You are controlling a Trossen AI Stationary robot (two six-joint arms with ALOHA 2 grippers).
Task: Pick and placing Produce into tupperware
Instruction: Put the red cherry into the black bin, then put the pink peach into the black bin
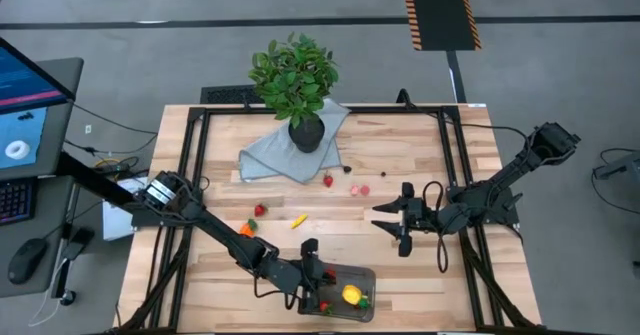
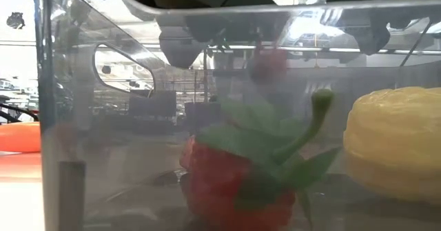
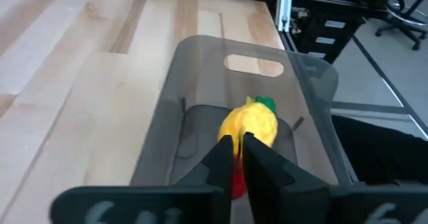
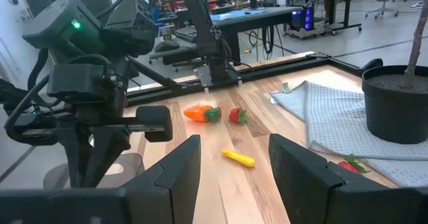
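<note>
— Hanging over the tub (image 1: pixel 345 292), left gripper (image 1: pixel 316 271); fingers (image 3: pixel 257 158) nearly closed, with something red between the tips, cannot tell if actually gripped.
— And inside the tub?
— Lemon (image 1: pixel 351 294) and a strawberry (image 2: pixel 238 183) with green leaves, side by side on the bottom.
— Right gripper (image 1: pixel 392 225)?
— Up past the tub on the right arm's side, fingers partly open, holding nothing.
— Rest of the produce?
— Scattered on the table (image 1: pixel 420 285) beyond the tub: carrot (image 1: pixel 246 229) and another strawberry (image 1: pixel 259 210) off toward the left arm, banana (image 1: pixel 298 220) past the tub, red and pink pieces (image 1: pixel 357 189) farther on, near the cloth (image 1: pixel 285 153) under the potted plant (image 1: pixel 294 85).
</note>
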